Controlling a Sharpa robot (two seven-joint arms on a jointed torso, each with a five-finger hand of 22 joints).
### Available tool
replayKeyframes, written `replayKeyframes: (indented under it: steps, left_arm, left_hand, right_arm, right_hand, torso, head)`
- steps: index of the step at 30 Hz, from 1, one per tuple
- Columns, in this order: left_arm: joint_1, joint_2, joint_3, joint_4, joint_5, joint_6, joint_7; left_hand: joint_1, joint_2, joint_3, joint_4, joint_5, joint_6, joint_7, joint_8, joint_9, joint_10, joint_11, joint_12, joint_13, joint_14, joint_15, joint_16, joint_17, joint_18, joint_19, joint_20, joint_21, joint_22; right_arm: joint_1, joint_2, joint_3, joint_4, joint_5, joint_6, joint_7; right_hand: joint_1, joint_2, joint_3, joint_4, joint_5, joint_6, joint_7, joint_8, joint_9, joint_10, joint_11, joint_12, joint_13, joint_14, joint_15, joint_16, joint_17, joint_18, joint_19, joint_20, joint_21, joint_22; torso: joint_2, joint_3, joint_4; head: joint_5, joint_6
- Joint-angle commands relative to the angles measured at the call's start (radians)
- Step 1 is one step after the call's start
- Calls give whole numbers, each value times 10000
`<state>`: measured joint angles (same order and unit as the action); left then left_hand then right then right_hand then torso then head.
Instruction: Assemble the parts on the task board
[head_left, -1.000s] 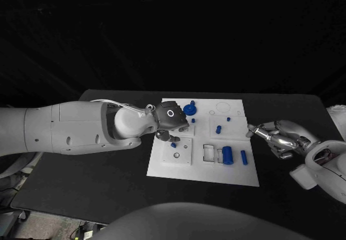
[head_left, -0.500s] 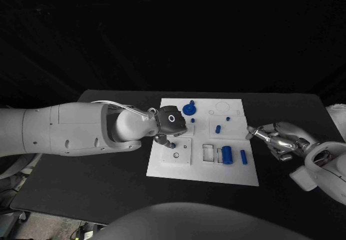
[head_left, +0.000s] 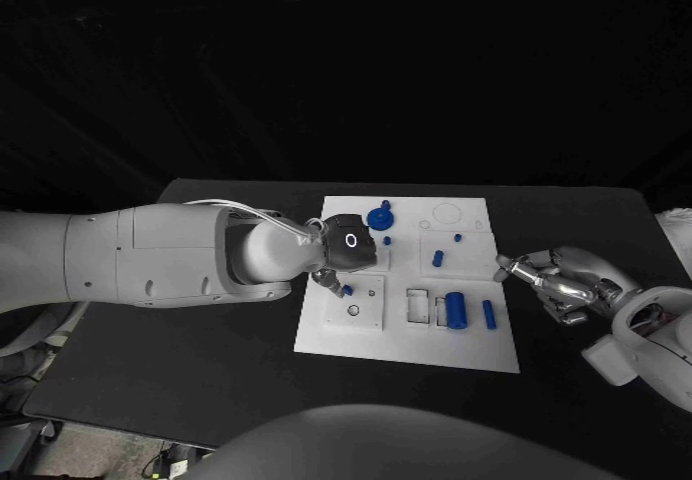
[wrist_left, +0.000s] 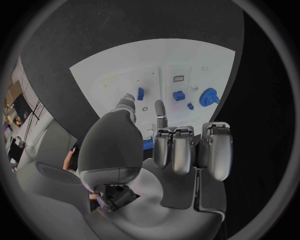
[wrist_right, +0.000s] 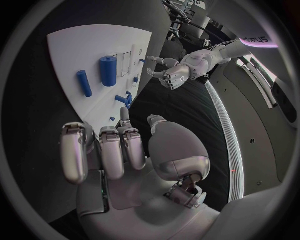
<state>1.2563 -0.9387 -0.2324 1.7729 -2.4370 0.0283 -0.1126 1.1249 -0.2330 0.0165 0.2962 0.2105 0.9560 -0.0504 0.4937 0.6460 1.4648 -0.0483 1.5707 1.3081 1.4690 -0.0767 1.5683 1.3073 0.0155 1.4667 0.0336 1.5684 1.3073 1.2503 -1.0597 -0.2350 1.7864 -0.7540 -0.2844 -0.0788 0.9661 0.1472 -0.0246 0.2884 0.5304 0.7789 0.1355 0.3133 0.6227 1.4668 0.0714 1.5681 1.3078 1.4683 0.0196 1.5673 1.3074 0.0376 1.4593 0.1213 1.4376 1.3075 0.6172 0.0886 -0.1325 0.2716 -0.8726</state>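
The white task board lies mid-table. My left hand hovers over its left part, thumb and forefinger apart with nothing between their tips. A small blue peg stands on the board just beside those fingertips, and I see it partly hidden under the hand. A blue gear-like part sits at the far edge, and small pegs near the middle. A blue cylinder and a thin blue rod lie at the near right. My right hand hangs off the board's right edge, holding nothing.
The black table surrounds the board, with bare surface on both sides. My bulky left forearm covers the table left of the board. In the right wrist view, the cylinder and rod lie beyond my fingers.
My left hand has shifted slightly down and right over the board's left part. The blue peg by its fingertips has stayed in place. The right hand has barely moved.
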Motion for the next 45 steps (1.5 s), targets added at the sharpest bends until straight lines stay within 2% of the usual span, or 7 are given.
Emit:
replayKeyframes:
  steps: [1, 5, 7, 16, 30, 40, 45]
  left_arm:
    - [-15, 125, 4, -74, -381, -44, 255]
    - [-59, 252, 5, -183, -315, -116, 376]
    - [-83, 294, 5, -238, -247, -64, 405]
    - [-176, 365, 5, -363, -15, 316, 467]
    - [-214, 339, 6, -400, 253, 445, 397]
    - [-215, 312, 6, -414, 413, 441, 369]
    - [-218, 333, 6, -436, 515, 558, 387]
  left_hand:
    - [-1, 165, 398, 7, 304, 116, -19, 1, 27, 1060, 82, 1, 2627, 1018, 72, 25, 2635, -155, 1041, 88, 24, 2635]
    - [8, 203, 1206, -14, 707, 125, -46, -92, 36, 1060, 94, 1, 2627, 1018, 85, 25, 2635, -155, 1041, 100, 24, 2635]
    - [32, 205, 1431, -10, 791, 145, -55, -115, 41, 1060, 98, 1, 2627, 1018, 88, 25, 2635, -155, 1041, 104, 24, 2635]
    - [-18, 183, 1836, -11, 1117, 145, -48, -315, -9, 1060, 109, 1, 2627, 1018, 100, 25, 2635, -155, 1041, 115, 24, 2635]
    - [-36, 185, 2079, -16, 1163, 98, -44, -517, -70, 1060, 119, 1, 2627, 1018, 110, 25, 2635, -140, 1009, 124, -37, 2615]
    - [268, 121, 3192, -50, 1063, 278, -77, -734, -60, 1060, 131, 1, 2627, 1018, 132, 25, 2635, -138, 1002, 129, -49, 2612]
    - [298, 83, 3480, -53, 996, 324, -78, -789, -49, 1060, 133, 1, 2627, 1018, 126, 25, 2635, -135, 995, 139, -62, 2608]
  right_arm:
    - [-12, 15, -2, -6, -131, 196, 1]
    - [-13, 11, -2, -2, -131, 219, -9]
    - [-14, 3, -2, 1, -131, 226, -18]
    - [-19, -36, -2, -2, -132, 252, -36]
    - [-23, 5, -2, -42, -132, 261, -35]
    - [-26, 11, -2, -49, -132, 292, -50]
    - [-28, 4, -3, -46, -132, 319, -71]
  right_hand:
    - [71, -11, -50, 2, -18, 14, -12, 61, 14, 1040, -53, 27, 2630, 1025, -71, 35, 2634, 47, -66, 22, -60, 2078]
    - [86, 11, -44, 16, 1, 25, -16, 76, 16, 1040, -58, 27, 2630, 1025, -74, 35, 2634, 50, -76, 20, -71, 2074]
    - [91, 34, -40, 27, 25, 34, -19, 86, 16, 1040, -61, 27, 2630, 1025, -76, 35, 2634, 52, -83, 18, -79, 2070]
    - [114, 75, -43, 33, 167, 45, -30, 118, 12, 1040, -70, 27, 2630, 1025, -87, 35, 2634, 56, -96, 10, -95, 2065]
    - [135, 83, -49, 29, 288, 43, -35, 135, 6, 1040, -76, 27, 2630, 1025, -92, 35, 2634, 62, -114, 4, -116, 2057]
    - [205, 93, -40, 25, 529, 33, -44, 165, -7, 1040, -86, 27, 2630, 1025, -102, 35, 2634, 68, -132, -6, -138, 2049]
    - [243, 102, -28, 24, 647, 29, -48, 179, -15, 1040, -90, 27, 2630, 1025, -106, 35, 2634, 68, -134, -11, -142, 2049]
  torso:
    - [6, 8, -12]
    - [6, 10, -28]
    - [10, 10, -33]
    - [11, 20, -47]
    - [16, 30, -61]
    - [22, 36, -76]
    - [26, 36, -82]
  head:
    - [32, 0]
    - [46, 0]
    - [34, 0]
    - [33, 0]
    - [109, 0]
    - [133, 0]
    - [136, 0]
